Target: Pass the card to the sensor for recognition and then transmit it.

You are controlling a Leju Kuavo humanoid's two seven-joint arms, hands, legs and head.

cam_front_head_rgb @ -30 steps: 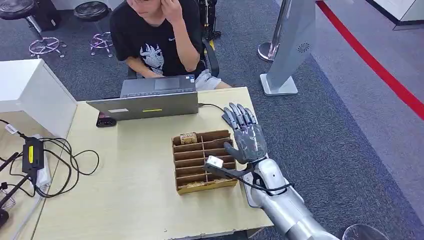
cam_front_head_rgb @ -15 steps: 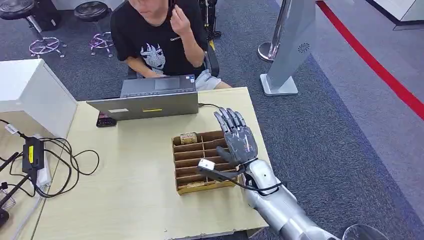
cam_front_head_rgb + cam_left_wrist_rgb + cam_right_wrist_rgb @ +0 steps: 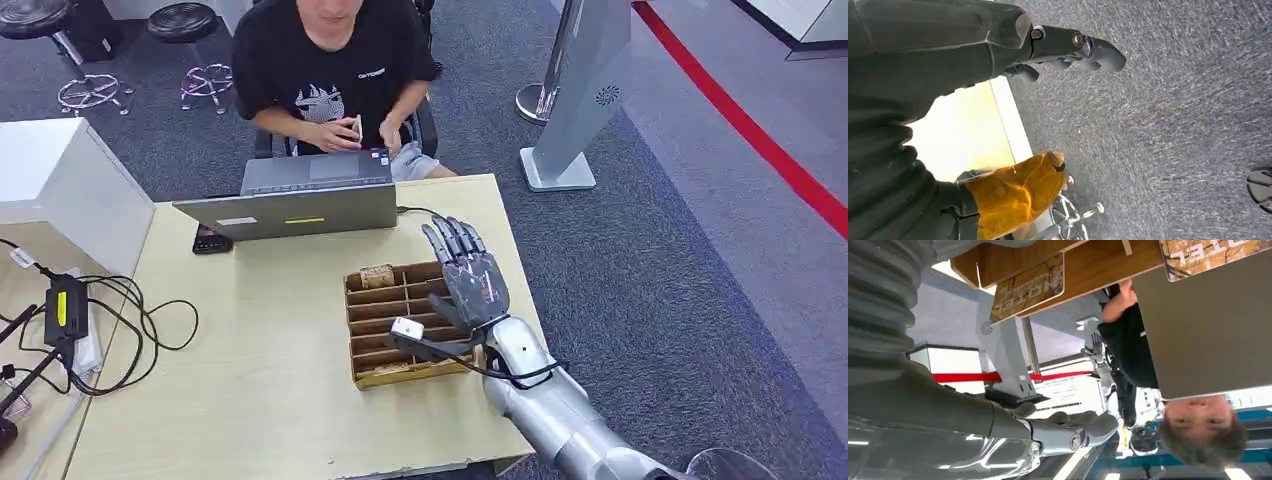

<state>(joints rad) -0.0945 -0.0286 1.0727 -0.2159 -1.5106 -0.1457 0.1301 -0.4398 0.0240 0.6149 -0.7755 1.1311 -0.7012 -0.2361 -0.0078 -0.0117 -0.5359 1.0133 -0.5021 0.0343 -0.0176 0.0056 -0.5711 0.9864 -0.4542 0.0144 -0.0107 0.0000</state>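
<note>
A wooden slotted card holder (image 3: 386, 311) stands on the pale table (image 3: 250, 370). A patterned card (image 3: 377, 274) sits in its far slot and another card (image 3: 385, 371) lies in the nearest slot. My right hand (image 3: 468, 282) hovers over the holder's right side, fingers straight and spread, holding nothing. In the right wrist view the hand (image 3: 1063, 432) is bare, and two cards (image 3: 1029, 287) printed HOTEL stick out of the wooden holder. A small black device (image 3: 211, 241) lies beside the laptop (image 3: 300, 205). My left hand (image 3: 1068, 45) hangs over carpet beside the table edge, empty.
A person (image 3: 330, 70) sits behind the laptop with both hands in front of the body. A white box (image 3: 60, 185) and tangled cables (image 3: 120, 320) take the table's left side. A grey kiosk stand (image 3: 580, 100) rises on the carpet to the right.
My right hand has shifted left and a little toward me, from beyond the holder's far right corner to over its right side. The person lowered a raised hand.
</note>
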